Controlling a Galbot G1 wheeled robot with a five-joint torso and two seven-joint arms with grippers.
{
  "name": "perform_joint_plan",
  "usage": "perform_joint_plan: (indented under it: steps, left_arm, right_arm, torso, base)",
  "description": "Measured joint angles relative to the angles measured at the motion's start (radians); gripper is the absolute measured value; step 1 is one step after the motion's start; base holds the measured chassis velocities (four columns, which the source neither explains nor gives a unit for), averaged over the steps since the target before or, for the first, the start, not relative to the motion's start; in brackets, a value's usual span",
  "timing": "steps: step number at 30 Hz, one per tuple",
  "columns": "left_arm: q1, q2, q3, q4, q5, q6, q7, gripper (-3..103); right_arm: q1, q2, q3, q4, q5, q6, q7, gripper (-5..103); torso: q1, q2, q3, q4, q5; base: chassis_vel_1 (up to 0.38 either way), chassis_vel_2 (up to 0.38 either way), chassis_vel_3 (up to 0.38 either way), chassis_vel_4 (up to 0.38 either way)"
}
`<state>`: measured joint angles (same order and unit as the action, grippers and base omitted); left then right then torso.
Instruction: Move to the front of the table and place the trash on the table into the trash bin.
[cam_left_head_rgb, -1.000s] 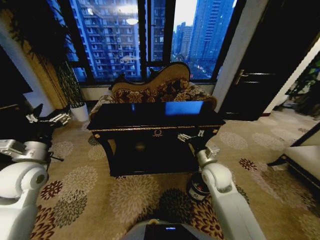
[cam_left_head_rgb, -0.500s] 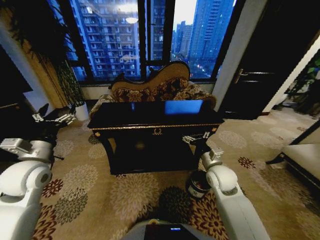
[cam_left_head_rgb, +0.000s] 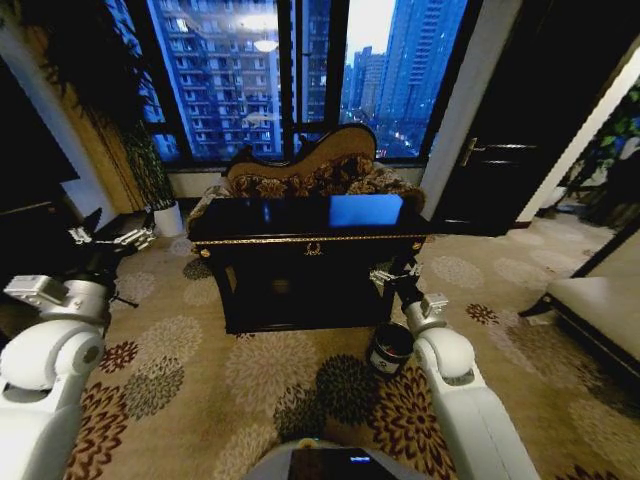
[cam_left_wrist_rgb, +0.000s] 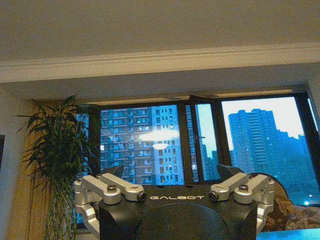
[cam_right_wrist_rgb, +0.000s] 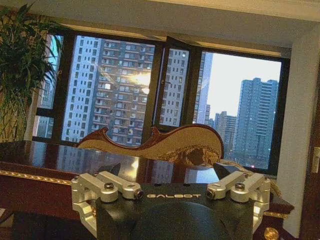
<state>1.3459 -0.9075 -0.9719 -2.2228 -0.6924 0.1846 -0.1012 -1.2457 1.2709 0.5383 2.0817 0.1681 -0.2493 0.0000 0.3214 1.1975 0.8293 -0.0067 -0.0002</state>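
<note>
Dim room, blue dusk window light; glare on table (cam_left_head_rgb: 310, 214); edges distorted.

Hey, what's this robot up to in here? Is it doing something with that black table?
The robot faces the black table from the carpet, with nothing in its hands. Its left gripper is raised off to the table's left, and its right gripper is held by the table's front right corner; both are open. The small trash bin stands on the floor beside the right arm. I can't make out any trash on the glossy tabletop.
</note>
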Motion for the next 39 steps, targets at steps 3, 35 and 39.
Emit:
perform_joint_plan:
  steps: [3, 35, 39]
  left_arm:
    - [-0.002, 0.000, 0.002, 0.001, 0.001, 0.000, 0.000, 100]
    - [0.011, -0.003, -0.014, -0.012, -0.002, -0.002, 0.002, 100]
    - [0.015, -0.014, -0.009, -0.014, -0.001, -0.005, 0.002, 100]
  right_arm:
    - [0.005, -0.003, 0.003, -0.009, 0.002, 0.003, 0.000, 100]
    - [0.005, -0.010, 0.028, -0.021, 0.013, 0.022, 0.000, 100]
    - [0.008, -0.006, 0.024, -0.029, 0.012, 0.029, 0.000, 100]
  torso:
    - [0.000, 0.000, 0.000, 0.0002, 0.0001]
    - [0.000, 0.000, 0.000, 0.0001, 0.0001]
    - [0.000, 0.000, 0.000, 0.0003, 0.0000]
  base:
    - [0.121, -0.180, -0.129, 0.175]
    - [0.168, -0.215, -0.169, 0.213]
    - [0.153, -0.191, -0.134, 0.225]
